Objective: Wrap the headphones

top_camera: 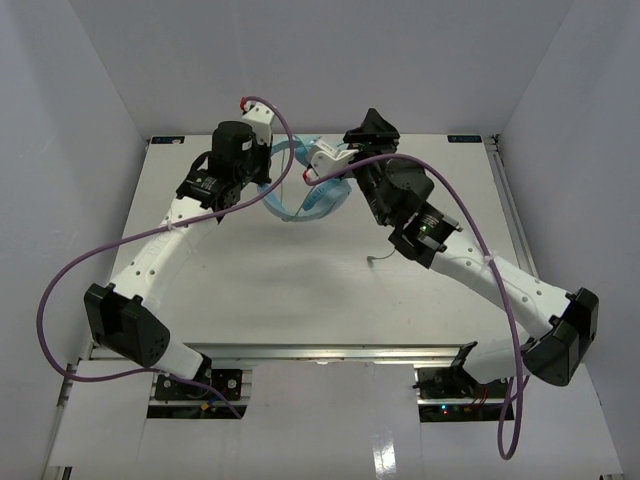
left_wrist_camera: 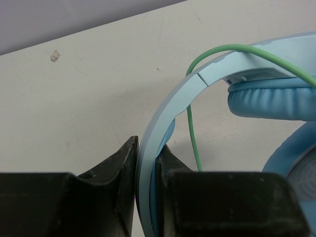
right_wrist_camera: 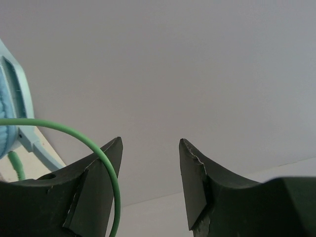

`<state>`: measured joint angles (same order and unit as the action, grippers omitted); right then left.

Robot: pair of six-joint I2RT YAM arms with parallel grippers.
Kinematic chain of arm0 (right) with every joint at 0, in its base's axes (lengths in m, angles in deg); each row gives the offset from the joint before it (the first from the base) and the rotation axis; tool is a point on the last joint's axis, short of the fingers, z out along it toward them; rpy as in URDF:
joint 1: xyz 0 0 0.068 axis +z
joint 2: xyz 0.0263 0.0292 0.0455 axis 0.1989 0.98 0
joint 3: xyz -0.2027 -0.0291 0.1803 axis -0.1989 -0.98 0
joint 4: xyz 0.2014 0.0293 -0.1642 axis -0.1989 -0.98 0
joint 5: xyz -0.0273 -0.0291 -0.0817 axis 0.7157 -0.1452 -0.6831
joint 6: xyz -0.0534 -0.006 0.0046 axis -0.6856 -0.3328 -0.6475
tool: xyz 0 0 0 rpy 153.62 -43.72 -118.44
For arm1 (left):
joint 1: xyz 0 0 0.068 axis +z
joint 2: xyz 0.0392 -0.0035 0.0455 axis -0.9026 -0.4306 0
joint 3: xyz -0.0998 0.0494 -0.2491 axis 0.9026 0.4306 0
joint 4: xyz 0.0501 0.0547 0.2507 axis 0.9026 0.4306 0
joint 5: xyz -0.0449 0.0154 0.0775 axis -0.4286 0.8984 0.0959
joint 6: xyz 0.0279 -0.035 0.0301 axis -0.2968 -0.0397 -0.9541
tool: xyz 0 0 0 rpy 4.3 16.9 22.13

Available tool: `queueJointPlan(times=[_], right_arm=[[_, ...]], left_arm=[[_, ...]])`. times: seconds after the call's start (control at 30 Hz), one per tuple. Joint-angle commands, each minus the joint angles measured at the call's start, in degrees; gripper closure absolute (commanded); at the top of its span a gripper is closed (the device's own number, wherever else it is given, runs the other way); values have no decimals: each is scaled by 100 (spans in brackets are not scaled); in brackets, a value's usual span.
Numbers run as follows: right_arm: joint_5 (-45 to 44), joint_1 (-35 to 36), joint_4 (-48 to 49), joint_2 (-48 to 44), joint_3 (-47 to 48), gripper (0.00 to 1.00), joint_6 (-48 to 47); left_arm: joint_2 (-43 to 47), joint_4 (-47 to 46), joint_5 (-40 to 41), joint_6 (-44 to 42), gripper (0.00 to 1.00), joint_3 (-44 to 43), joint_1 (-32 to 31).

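The light blue headphones (top_camera: 312,196) are at the back middle of the table. My left gripper (top_camera: 264,168) (left_wrist_camera: 147,145) is shut on their curved headband (left_wrist_camera: 170,111), with a padded ear cup (left_wrist_camera: 271,101) to the right. The thin green cable (left_wrist_camera: 192,133) loops over the headband. My right gripper (top_camera: 372,126) (right_wrist_camera: 150,143) is open, raised beside the headphones and facing the back wall. The cable (right_wrist_camera: 106,163) drapes in front of its left finger (right_wrist_camera: 94,187), and nothing sits between the jaws. An ear cup (right_wrist_camera: 10,98) shows at the left edge. The cable's end (top_camera: 374,260) lies on the table.
White walls enclose the white table (top_camera: 300,290) on the left, back and right. Thick purple robot cables (top_camera: 470,215) arc over both arms. A small speck (left_wrist_camera: 55,56) lies on the table near the back wall.
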<state>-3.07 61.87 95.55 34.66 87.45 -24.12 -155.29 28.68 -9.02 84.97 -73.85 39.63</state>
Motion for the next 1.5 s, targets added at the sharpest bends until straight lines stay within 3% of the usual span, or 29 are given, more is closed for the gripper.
queueJointPlan(times=[0.0,0.4,0.6,0.83,0.97,1.13,1.23,1.27,1.37,1.47], right_arm=[[461,-410,-41,-221,383,41,496],[2381,-1320,-1022,406,1389,39,1749],[3503,-1793,-1685,1184,2563,37,2711],[4334,-2202,-1969,1748,2652,37,3604],[5281,-2450,-2051,2028,2515,39,4330],[7396,-2754,-1993,2630,2589,41,5642],[8602,-2781,-1417,2919,2591,41,6538],[8885,-2781,-945,2968,2400,41,7282],[9702,-2721,1554,3132,1813,40,9457],[9952,-2594,3501,3344,1488,38,11482]], left_arm=[[517,-295,-373,40,100,49,17],[914,-469,-1665,-591,100,360,17],[1231,-626,-2248,-795,100,702,17],[1546,-807,-2715,-781,100,835,17],[1720,-846,-2909,-658,100,810,17],[1786,-917,-3166,-399,100,564,17],[1760,-926,-3231,-253,100,426,17],[1750,-926,-3255,-204,100,345,17],[1733,-926,-3260,-46,100,189,17],[1733,-918,-3176,90,100,105,17]])
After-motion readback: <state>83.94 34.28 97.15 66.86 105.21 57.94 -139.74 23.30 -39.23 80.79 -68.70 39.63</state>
